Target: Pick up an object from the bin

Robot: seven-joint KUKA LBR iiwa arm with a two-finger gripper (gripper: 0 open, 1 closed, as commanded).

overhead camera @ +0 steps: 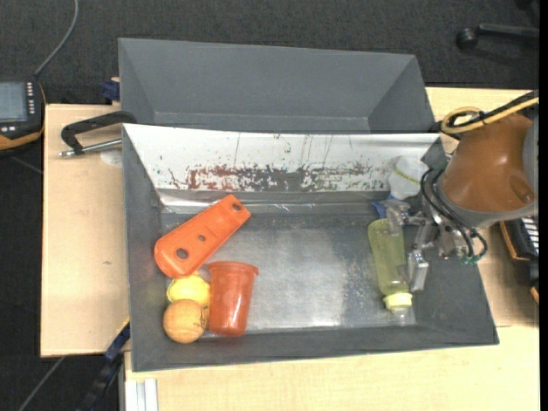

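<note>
Pale yellow-green plastic bottle (385, 259) lies lengthwise at the right side of the bin (300, 272), cap toward the near wall, tool (413, 248) low just beside it, its opening not discernible, nothing seen held; bottle likely light, smooth, slightly squashy, best gripped across its mid-body.

The floor (257, 7) is dark grey carpet. A thin grey cable (75, 8) curls on it far left, and a black chair leg (495, 32) sits far right. The counter (81, 229) is pale wood.
</note>
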